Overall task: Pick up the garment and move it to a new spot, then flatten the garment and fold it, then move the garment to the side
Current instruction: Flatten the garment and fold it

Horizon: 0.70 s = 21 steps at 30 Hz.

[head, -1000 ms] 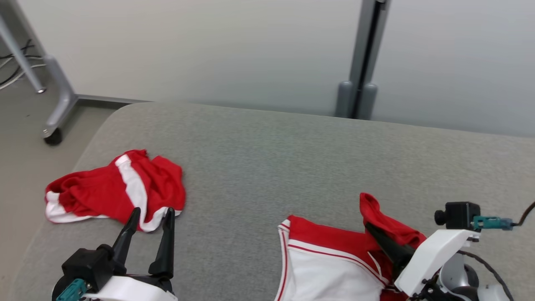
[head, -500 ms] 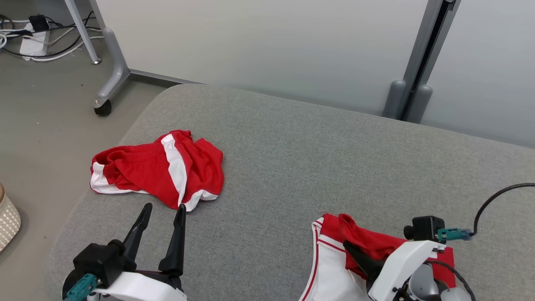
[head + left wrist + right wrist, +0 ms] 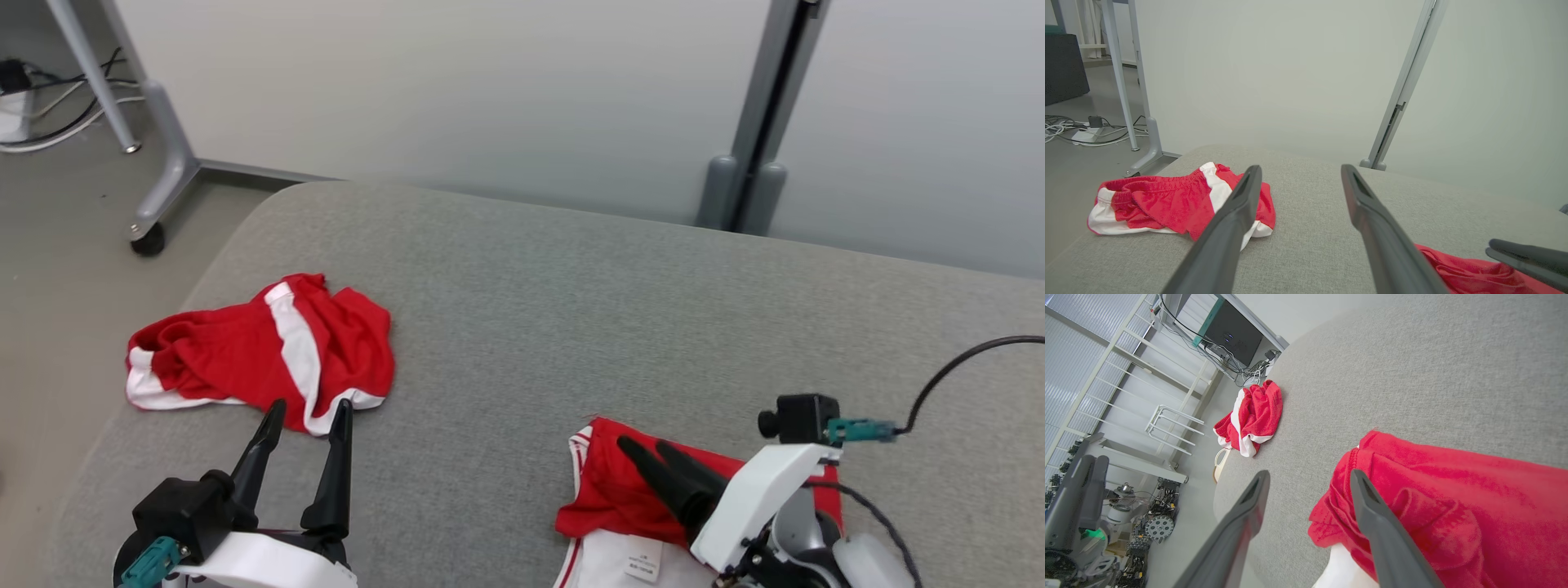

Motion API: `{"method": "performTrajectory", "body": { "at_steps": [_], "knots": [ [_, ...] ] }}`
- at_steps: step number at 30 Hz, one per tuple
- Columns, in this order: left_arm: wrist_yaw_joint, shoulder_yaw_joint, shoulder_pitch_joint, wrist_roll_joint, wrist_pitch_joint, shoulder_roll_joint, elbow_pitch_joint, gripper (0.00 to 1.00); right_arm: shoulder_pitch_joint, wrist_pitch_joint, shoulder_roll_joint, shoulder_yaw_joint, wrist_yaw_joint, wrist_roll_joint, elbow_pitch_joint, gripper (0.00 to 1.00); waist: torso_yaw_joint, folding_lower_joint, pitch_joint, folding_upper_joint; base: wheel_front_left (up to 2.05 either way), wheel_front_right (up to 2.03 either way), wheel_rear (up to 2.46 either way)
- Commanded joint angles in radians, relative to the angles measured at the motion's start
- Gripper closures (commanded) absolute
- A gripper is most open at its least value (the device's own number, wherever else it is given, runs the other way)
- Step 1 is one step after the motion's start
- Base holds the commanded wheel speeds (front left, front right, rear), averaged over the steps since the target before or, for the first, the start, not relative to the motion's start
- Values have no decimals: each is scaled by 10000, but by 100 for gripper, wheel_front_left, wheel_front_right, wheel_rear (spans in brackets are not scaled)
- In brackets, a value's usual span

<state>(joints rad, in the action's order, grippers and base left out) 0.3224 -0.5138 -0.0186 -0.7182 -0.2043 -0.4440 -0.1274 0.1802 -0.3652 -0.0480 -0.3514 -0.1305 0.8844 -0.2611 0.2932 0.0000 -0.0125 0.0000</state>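
Note:
A red and white garment (image 3: 608, 498) lies bunched at the near right of the grey cushioned table (image 3: 522, 310), a white label showing at its near edge. My right gripper (image 3: 643, 445) hovers just over its red fold, open, nothing between the fingers. The right wrist view shows that gripper (image 3: 1309, 473) with one finger above the garment's (image 3: 1453, 490) left edge and the other over bare table. My left gripper (image 3: 310, 406) stands open and empty at the near left, tips just short of crumpled red and white shorts (image 3: 245, 359). The left wrist view shows its gripper (image 3: 1300, 168) beside the shorts (image 3: 1159, 200).
The table's rounded left edge drops to the floor, where a grey frame leg with a caster (image 3: 151, 237) and cables stand. A grey post (image 3: 747, 188) rises against the wall behind the table. The black cable (image 3: 955, 363) of my right wrist camera loops at right.
My right gripper has opened and let go of the raised red fold, which now lies down on the garment. The head camera has shifted; the left gripper keeps its pose.

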Motion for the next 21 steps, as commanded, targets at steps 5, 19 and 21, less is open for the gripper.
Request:
{"method": "performTrajectory", "body": {
  "at_steps": [5,19,21],
  "knots": [
    [61,92,124,-74,-94,-40,-10,0,-55,-115,-544,468,-6,38,1490,0,-839,0,-244,0,0,0,0],
    [180,410,283,43,-385,53,-166,0,-898,1705,-1346,3398,-6,-1932,3398,0,-2068,0,-228,0,0,0,0],
    [176,466,300,56,-411,58,-176,0,-1114,1806,-1256,3552,-6,-2094,3361,0,-2141,0,-215,0,0,0,0]
  ]
}}
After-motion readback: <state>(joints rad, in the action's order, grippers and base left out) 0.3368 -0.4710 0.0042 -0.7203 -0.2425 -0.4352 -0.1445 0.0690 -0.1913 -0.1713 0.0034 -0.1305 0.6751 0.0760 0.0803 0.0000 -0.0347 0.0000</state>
